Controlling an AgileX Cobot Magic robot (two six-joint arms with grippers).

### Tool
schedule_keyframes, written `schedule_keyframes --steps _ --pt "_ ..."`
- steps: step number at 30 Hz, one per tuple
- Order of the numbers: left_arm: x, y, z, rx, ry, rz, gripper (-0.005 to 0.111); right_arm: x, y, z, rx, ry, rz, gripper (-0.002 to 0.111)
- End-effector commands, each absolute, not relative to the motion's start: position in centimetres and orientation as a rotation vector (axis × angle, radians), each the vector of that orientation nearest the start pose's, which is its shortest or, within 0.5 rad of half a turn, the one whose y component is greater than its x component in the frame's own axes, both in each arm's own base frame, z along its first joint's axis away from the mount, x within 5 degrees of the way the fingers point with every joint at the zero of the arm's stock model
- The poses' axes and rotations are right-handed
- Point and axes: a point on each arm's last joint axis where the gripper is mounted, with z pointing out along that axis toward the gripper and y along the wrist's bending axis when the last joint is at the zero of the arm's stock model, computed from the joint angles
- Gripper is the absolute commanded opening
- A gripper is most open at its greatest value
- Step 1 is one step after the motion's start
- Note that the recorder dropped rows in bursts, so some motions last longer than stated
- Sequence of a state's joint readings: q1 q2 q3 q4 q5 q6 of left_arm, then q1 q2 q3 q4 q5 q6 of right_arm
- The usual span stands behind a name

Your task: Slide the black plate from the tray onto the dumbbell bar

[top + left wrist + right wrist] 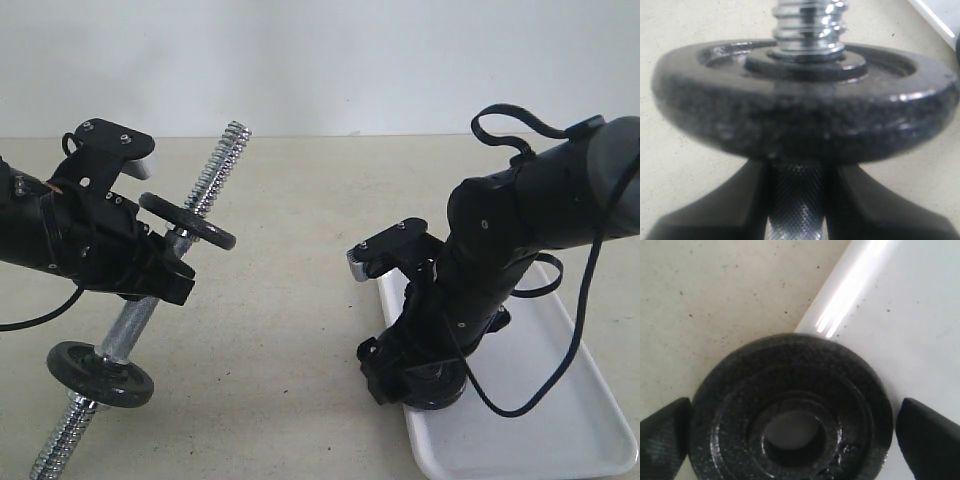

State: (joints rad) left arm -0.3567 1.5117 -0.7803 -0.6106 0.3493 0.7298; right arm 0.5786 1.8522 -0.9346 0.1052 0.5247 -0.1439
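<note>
My left gripper (168,268) is shut on the knurled middle of the dumbbell bar (218,165) and holds it tilted, one threaded end up and the other on the table. Two black discs sit on the bar, one (188,221) just above the fingers and one (99,373) low down. In the left wrist view the upper disc (805,115) lies right past my gripper (797,197). The black plate (790,365) lies flat on the tray's (910,315) left edge. My right gripper (795,432) is open around it, with a gap at one finger (927,437).
The white tray (560,420) lies at the front right, reaching the table's front edge. The right arm and its cable (520,400) cover the tray's far-left part. Beige tabletop (300,330) lies between the arms. No star nut shows.
</note>
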Motion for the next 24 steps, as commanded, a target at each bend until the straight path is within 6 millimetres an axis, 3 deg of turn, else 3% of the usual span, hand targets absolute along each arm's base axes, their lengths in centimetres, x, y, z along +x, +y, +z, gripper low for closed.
schedule_keyframes --steps 1,5,7,9,10,11,24 --pt "27.28 -11.85 22.72 0.584 2.291 -0.333 0.004 26.21 17.96 12.03 -0.876 2.848 0.187 0.102" --pt "27.28 -11.85 22.72 0.584 2.291 -0.333 0.004 26.18 17.94 12.03 -0.877 2.851 0.186 0.101" --pt "27.28 -11.85 22.72 0.584 2.291 -0.333 0.004 26.16 17.94 12.02 -0.878 2.853 0.186 0.086" --pt "27.28 -11.85 22.72 0.584 2.291 -0.333 0.004 26.16 17.94 12.02 -0.878 2.853 0.186 0.040" --pt "27.28 -11.85 22.72 0.584 2.291 -0.333 0.004 26.16 17.94 12.02 -0.878 2.853 0.186 0.027" --pt "27.28 -11.85 22.72 0.584 2.291 -0.333 0.004 26.16 17.94 12.02 -0.878 2.853 0.186 0.001" --pt "27.27 -11.85 22.72 0.585 2.292 -0.334 0.004 26.29 18.02 12.05 -0.856 2.843 0.193 0.001"
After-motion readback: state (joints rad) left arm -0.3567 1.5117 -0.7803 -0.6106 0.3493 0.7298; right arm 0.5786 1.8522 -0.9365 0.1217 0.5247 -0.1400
